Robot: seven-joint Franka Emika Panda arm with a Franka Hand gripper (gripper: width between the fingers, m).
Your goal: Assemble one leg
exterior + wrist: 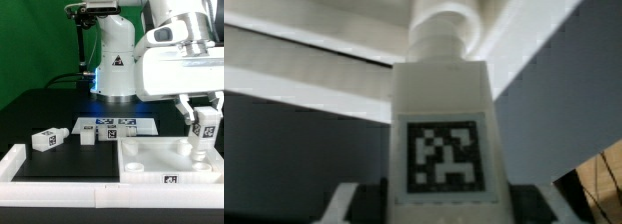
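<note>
The end effector [205, 118] is observed at about three o'clock in the exterior view, below the arm's white wrist housing. It is clenched on the leg [205, 140], which is held upright with a tag [207, 125] facing the camera.

The leg's lower end is located over the near corner of the white panel [160, 157], on the side towards the exterior view's right. Contact between leg and panel cannot be confirmed. The panel lies at about five o'clock on the black worktop [40, 110].

In the wrist view, the leg [445, 100] is seen lengthwise between the fingers [363, 208], its tag [445, 157] near the grasp and its round end [446, 30] pointing away. Pale panel surfaces are visible behind it, out of focus.

Two similar tagged blocks [48, 139] [88, 137] are recorded loose on the worktop, one at about nine o'clock, the other near centre. The marker board [115, 126] lies flat near centre. A white raised border [60, 172] runs along the near edge at about seven o'clock.
</note>
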